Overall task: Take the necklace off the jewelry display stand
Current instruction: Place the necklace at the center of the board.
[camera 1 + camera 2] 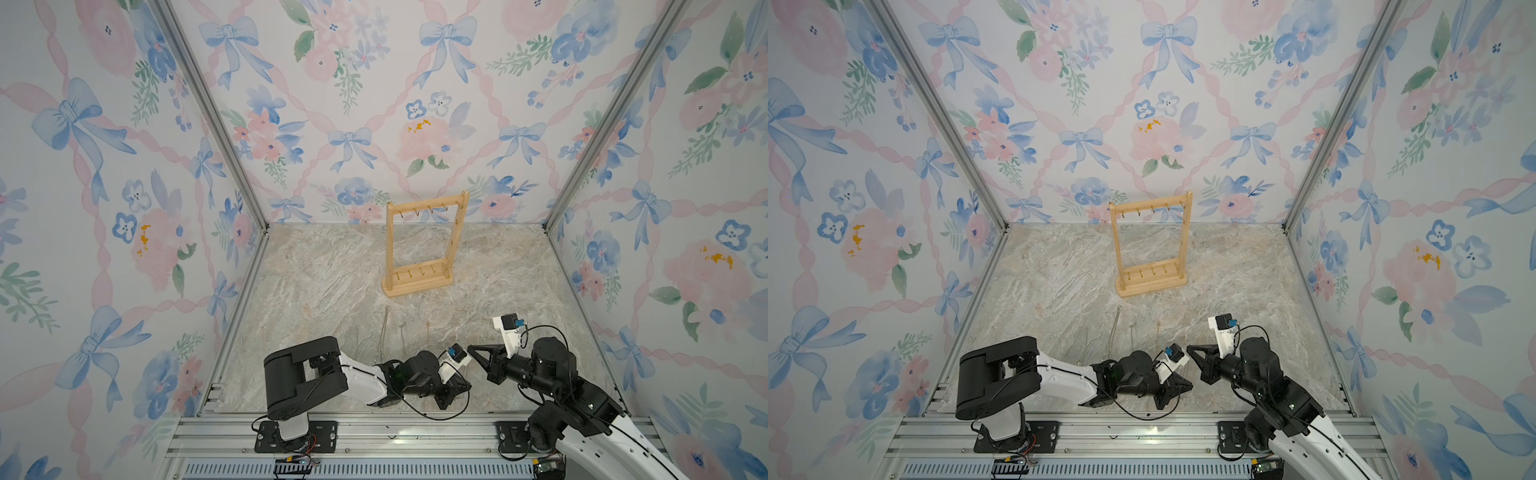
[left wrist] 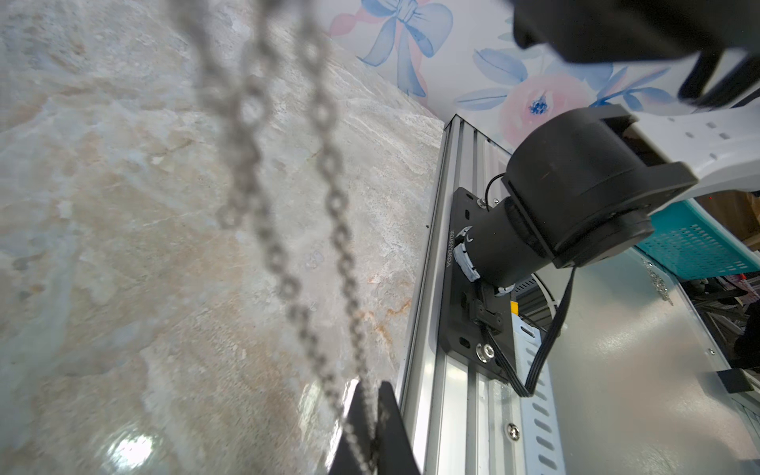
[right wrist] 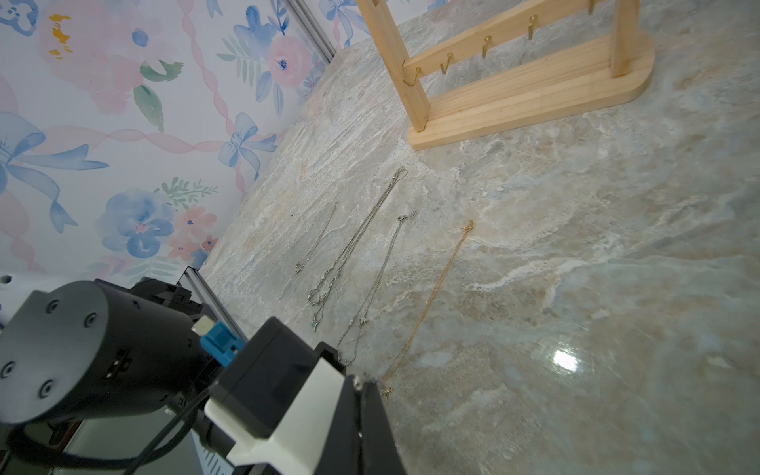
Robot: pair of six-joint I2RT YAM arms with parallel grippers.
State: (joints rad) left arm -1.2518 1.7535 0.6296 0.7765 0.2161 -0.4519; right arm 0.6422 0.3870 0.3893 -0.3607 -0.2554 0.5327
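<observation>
Silver link necklace [image 2: 335, 201]: clamped in the left pincer [image 2: 372, 405]. Jaws are closed on the chain, and two strands converge at the tips and run up past the wrist lens, blurred close up. Location: off the stand, low over the table's near edge, about mid-width.

Jewelry display stand [image 1: 417, 286]: upright at the far middle of the table [image 1: 316, 282]. Gold hooks [image 1: 416, 212] on the top and bottom bars all look bare in both top views.

Handling (judgement): light, fully limp, no stiffness. The small metal links can slide through smooth jaws and can snag on a hook or on another chain. Thin links would likely deform under a jerk. Best hold is across both strands near one end of the loop, so the rest trails free. To set it down, lower it, then draw it out straight.

Right pincer [image 3: 364, 386]: jaws pressed together, a bit of silver chain seen between them. It sits just beside the left one, tips facing it.

Around: four other necklaces lie in rough parallel lines between the stand and the arms. One is a gold chain [image 3: 432, 296]; three are silver, among them a long doubled silver necklace [image 3: 357, 238]. The gold chain's near end lies well below the right pincer's tips. These crowd the landing area, while bare table lies toward the right edge.
</observation>
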